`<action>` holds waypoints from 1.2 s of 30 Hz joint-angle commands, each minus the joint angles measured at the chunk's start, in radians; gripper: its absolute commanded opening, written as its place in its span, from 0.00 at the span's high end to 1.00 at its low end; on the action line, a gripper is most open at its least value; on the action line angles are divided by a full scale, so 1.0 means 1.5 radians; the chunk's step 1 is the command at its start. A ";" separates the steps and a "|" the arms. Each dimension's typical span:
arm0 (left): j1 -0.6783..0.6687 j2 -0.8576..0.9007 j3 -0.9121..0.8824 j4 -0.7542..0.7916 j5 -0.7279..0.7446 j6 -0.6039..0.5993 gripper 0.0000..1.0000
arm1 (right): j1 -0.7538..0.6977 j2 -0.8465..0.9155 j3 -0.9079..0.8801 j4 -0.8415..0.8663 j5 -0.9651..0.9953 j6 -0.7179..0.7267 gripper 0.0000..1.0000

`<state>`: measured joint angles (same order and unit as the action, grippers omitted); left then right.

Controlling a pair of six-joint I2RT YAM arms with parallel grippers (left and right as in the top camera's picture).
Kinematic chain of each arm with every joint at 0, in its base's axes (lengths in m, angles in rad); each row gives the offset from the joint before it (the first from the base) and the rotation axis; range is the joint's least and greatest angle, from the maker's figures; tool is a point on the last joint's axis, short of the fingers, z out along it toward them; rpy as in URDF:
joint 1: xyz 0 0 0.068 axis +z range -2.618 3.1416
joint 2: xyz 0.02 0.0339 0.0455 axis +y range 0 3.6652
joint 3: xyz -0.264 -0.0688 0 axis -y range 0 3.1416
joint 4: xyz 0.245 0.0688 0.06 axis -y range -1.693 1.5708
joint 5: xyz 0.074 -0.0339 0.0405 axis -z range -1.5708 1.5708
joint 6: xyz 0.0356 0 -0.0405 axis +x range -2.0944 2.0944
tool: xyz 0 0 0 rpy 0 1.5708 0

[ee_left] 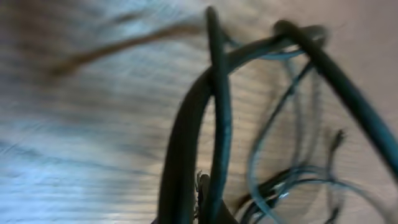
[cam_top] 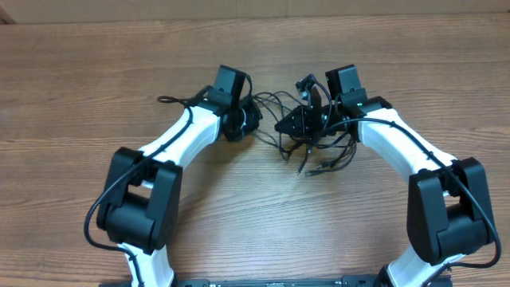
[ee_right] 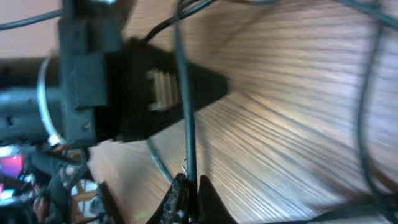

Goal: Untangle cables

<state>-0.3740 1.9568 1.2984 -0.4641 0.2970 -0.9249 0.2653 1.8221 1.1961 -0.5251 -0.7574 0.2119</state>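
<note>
From above, the cables (cam_top: 319, 147) lie tangled on the table (cam_top: 80, 96) near the centre, between the two arms. The left tool (cam_top: 239, 123) sits at the tangle's 9 o'clock and the right tool (cam_top: 301, 121) over its 11 o'clock edge. Only the blurred left wrist view shows that tool pressed together on strands rising toward 12 o'clock. The right wrist view shows its tool pinching one strand at 6 o'clock.
</note>
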 commanded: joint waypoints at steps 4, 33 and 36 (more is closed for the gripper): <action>0.106 -0.080 0.004 -0.107 0.026 0.173 0.96 | -0.124 -0.113 0.068 -0.113 0.276 0.003 0.96; 0.170 -0.308 0.004 -0.115 0.161 0.196 0.96 | 0.060 -0.197 0.093 -0.134 0.104 0.031 0.44; 0.164 -0.308 0.004 -0.117 0.140 0.136 0.96 | 0.127 -0.191 0.093 -0.113 0.211 0.100 0.46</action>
<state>-0.1150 1.4944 1.2984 -0.6403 0.5610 -0.5728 0.3866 1.5215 1.3346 -0.7136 -0.6037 0.2672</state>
